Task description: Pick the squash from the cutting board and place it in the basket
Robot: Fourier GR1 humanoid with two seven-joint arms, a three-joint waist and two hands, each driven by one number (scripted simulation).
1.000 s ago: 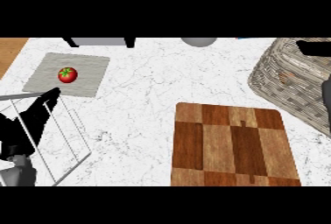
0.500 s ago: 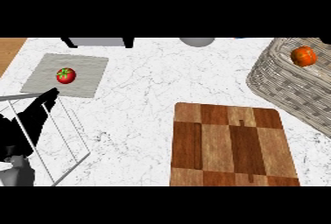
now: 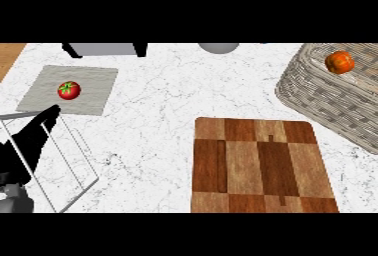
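Item: squash (image 3: 339, 62), orange-red, round; was found inside the wicker basket (image 3: 317, 102) at upper right, by its near side. Cutting board (image 3: 260, 167), wood, checkered light/dark, was seen lower centre w/ nothing on it, just beside the basket's near wall. Left hand (image 3: 29, 140) was noted at the left edge, fingers straight and relaxed (nothing held), over a wire rack (image 3: 74, 155). Right hand was not seen. Tomato (image 3: 69, 90), red w/ green stem, was recorded on a grey mat (image 3: 96, 85), upper left. Grey box (image 3: 103, 49) and grey round obj. (image 3: 218, 47) were logged at the counter's (image 3: 155, 130) far edge, marble-patterned.
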